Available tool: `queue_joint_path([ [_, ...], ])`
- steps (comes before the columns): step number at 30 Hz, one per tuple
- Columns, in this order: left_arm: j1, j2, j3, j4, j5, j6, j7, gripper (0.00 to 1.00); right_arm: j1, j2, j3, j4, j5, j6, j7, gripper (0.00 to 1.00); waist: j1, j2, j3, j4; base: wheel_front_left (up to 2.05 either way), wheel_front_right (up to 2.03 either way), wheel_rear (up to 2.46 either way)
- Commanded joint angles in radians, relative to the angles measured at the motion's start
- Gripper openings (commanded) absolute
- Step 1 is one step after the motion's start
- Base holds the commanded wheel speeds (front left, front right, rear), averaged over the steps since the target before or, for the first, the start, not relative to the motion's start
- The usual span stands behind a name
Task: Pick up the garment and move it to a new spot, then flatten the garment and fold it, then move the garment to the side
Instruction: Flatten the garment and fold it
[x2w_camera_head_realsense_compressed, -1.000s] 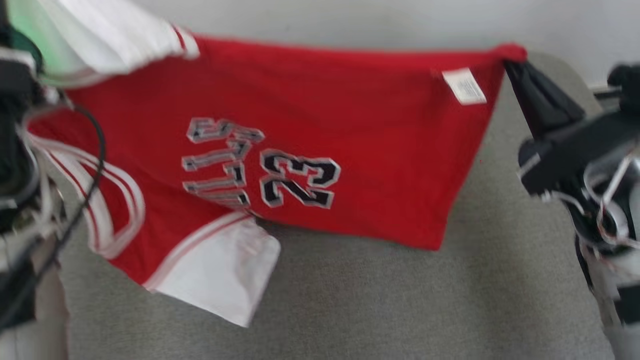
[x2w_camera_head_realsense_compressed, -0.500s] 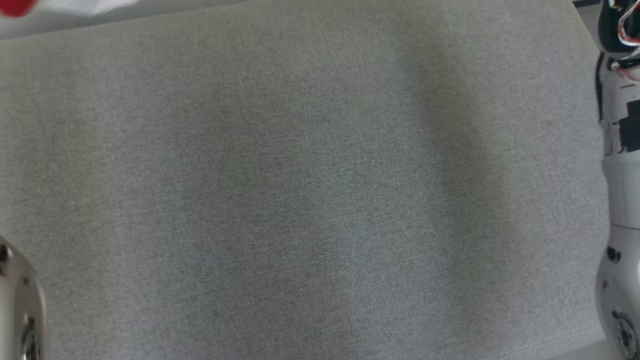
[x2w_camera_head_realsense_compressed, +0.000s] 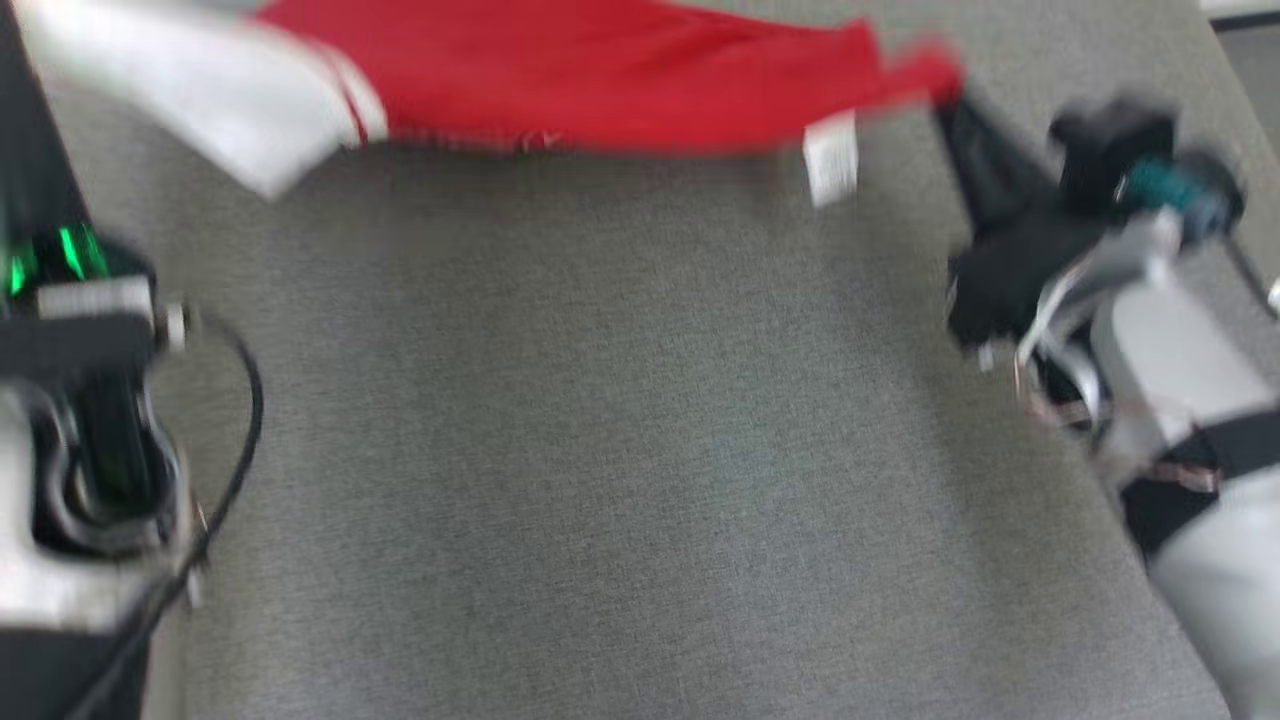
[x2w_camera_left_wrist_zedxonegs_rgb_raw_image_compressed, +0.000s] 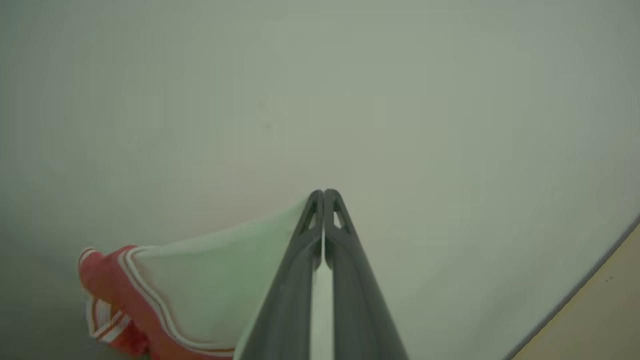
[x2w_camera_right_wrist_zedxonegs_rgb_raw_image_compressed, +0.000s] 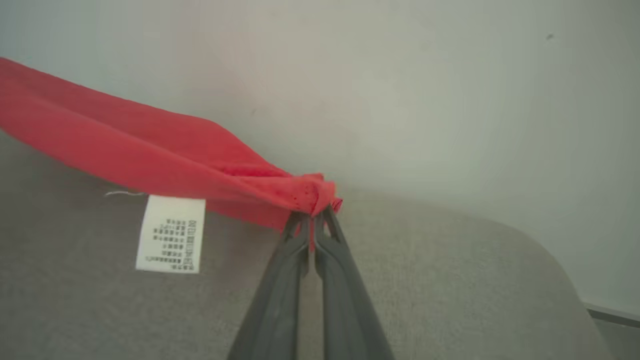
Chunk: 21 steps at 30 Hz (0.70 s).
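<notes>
- I have the red-and-white jersey garment (x2w_camera_head_realsense_compressed: 600, 80) lifted off the grey fabric-covered table (x2w_camera_head_realsense_compressed: 640, 450), stretched in the air above its far part.
- Left tool (x2w_camera_left_wrist_zedxonegs_rgb_raw_image_compressed: 324, 192) is pinched on a white corner, and right tool (x2w_camera_right_wrist_zedxonegs_rgb_raw_image_compressed: 315, 212) on a red corner.
- My judgement: pickup is done; placing, flattening, folding and moving aside remain.
- Count: one garment, one white care label (x2w_camera_right_wrist_zedxonegs_rgb_raw_image_compressed: 170, 234), two tools.

The left end effector (x2w_camera_left_wrist_zedxonegs_rgb_raw_image_compressed: 324, 194) and right end effector (x2w_camera_right_wrist_zedxonegs_rgb_raw_image_compressed: 314, 216) have long dark fingers (x2w_camera_left_wrist_zedxonegs_rgb_raw_image_compressed: 292, 285); behind them sit black housings (x2w_camera_head_realsense_compressed: 1010, 275), looped cables (x2w_camera_head_realsense_compressed: 245, 420) and pale forearms (x2w_camera_head_realsense_compressed: 1180, 360).

Red-and-white garment (x2w_camera_head_realsense_compressed: 600, 80) hangs stretched, airborne above the table.
</notes>
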Motion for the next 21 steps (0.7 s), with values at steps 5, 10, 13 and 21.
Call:
queue_joint_path([
  [5, 0.390, -0.047, 0.036, -0.054, -0.147, -0.004, 0.015, 0.00, 0.298, -0.104, 0.112, -0.103, 0.230, -0.002, 0.170, 0.00, -0.0002, -0.0002, -0.193, 0.040, 0.00, 0.00, 0.00],
  [10, 0.662, -0.095, 0.023, -0.094, -0.228, 0.010, 0.053, 0.00, 0.500, -0.145, 0.099, -0.156, 0.314, -0.002, 0.265, 0.00, -0.0002, -0.0002, -0.317, 0.062, 0.00, 0.00, 0.00],
  [13, 0.793, -0.108, -0.007, -0.138, -0.281, 0.010, 0.106, 0.00, 0.598, -0.160, 0.059, -0.173, 0.322, -0.002, 0.302, 0.00, -0.0002, -0.0002, -0.370, 0.081, 0.00, 0.00, 0.00],
  [21, 0.984, -0.081, -0.058, -0.213, -0.413, 0.021, 0.263, 0.00, 0.771, -0.165, -0.080, -0.233, 0.302, -0.002, 0.411, 0.00, -0.0002, -0.0002, -0.427, 0.125, 0.00, 0.00, 0.00],
])
